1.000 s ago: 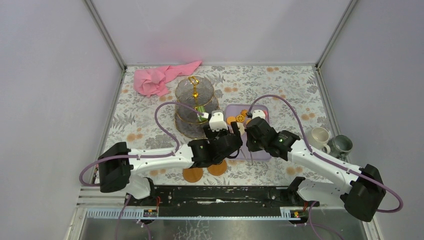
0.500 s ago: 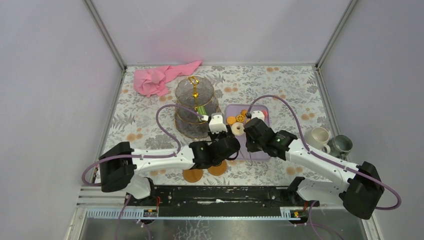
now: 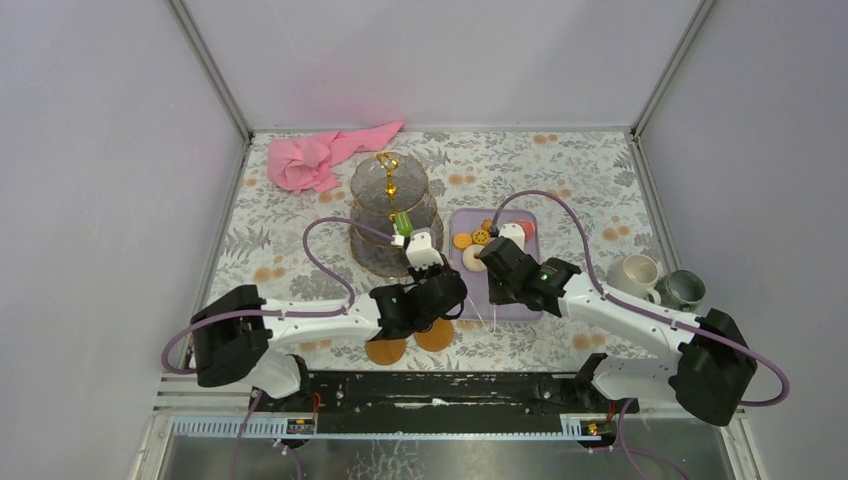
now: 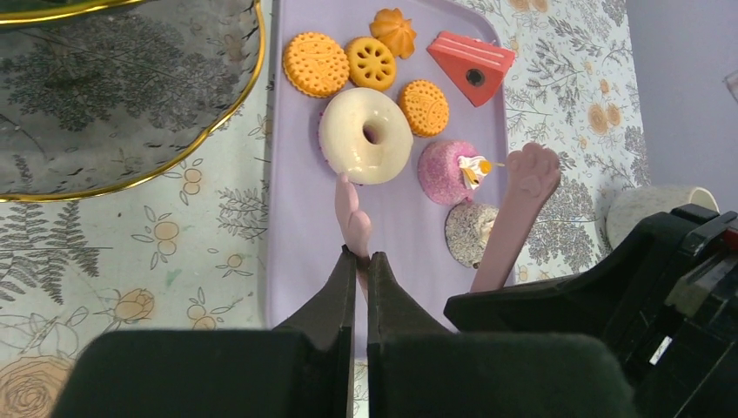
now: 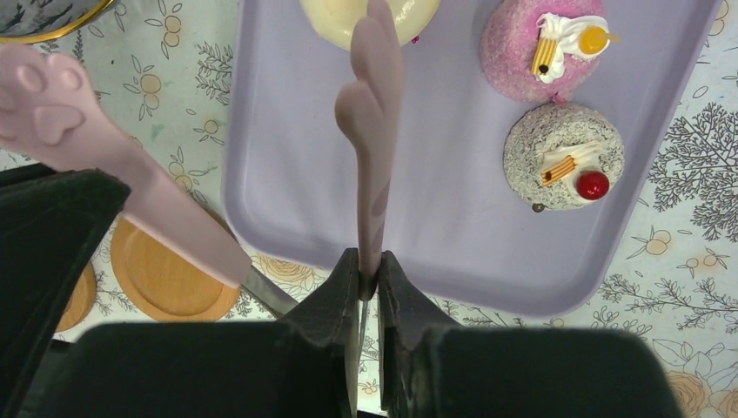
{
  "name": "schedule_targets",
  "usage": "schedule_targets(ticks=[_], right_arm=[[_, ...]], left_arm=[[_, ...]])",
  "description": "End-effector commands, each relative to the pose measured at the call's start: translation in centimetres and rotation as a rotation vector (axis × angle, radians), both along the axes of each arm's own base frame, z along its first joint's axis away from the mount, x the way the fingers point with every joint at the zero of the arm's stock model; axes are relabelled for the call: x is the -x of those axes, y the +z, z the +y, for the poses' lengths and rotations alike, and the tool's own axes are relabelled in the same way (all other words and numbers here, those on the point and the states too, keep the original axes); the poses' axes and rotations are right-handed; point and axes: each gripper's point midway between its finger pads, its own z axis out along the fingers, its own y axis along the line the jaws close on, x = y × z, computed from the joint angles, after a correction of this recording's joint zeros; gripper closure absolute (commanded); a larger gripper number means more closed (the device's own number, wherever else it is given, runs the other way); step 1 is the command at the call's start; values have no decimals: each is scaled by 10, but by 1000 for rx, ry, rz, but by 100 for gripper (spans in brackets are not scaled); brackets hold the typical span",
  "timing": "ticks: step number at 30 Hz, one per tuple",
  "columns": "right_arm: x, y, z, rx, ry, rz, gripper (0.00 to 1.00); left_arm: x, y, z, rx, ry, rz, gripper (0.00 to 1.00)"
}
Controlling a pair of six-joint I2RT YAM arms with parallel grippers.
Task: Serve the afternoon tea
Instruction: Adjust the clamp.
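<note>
Your left gripper has its fingers pressed together on one blade of the pink tongs. Your right gripper looks pinched the same way on the other blade, so each arm carries half of the tool. Both blade tips reach toward the cream doughnut, which lies on the lilac tray toward its left edge. Both tips are still well above the tray, short of the doughnut.

The orange biscuits sit at the tray's far left corner. A pink cupcake and a grey cupcake sit nearer its right edge. The three-tier glass stand is on the table just beside the tray's left edge. The cream mug and grey-green mug are together near the table's right edge.

I judge the doughnut to be a light, hard, glossy toy, and its rounded flank is likely to squirt out of a shallow pinch. Set one blade on each side across its widest part, low against the tray floor, and close gently. The blades look thin and bendy, so expect them to flex before they bite. Treat the stand as fragile. Lower the doughnut onto a tier without knocking the gold rim.
</note>
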Motion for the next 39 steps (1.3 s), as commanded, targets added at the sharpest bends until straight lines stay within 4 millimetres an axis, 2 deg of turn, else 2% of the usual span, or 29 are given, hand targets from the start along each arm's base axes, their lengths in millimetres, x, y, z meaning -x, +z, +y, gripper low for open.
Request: schedule_targets(ticks=[1, 9, 18, 21, 24, 27, 29, 31, 34, 39], right_arm=[[-20, 16, -9, 59, -60, -79, 100], [-26, 18, -37, 101, -112, -87, 100], [-20, 6, -53, 125, -127, -65, 100], [-19, 2, -48, 117, -111, -47, 100], [-18, -1, -43, 110, -85, -24, 100], [-15, -6, -40, 114, -66, 1, 100], [-14, -9, -38, 112, -51, 14, 100], [-13, -13, -35, 114, -33, 33, 100], [-12, -19, -30, 118, -4, 61, 100], [-12, -28, -24, 131, 29, 96, 100]], left_arm=[[4, -12, 24, -52, 9, 11, 100], [5, -26, 49, -77, 32, 29, 100], [11, -39, 73, -96, 56, 40, 100], [8, -36, 67, -92, 48, 37, 100], [1, -32, 50, -114, 19, 31, 99], [-5, -29, 32, -123, -6, 28, 86], [-9, -27, 22, -120, -17, 22, 71], [-12, -29, 16, -120, -26, 23, 64], [-16, -32, 13, -118, -21, 23, 51], [-23, -25, 18, -108, -4, -2, 37]])
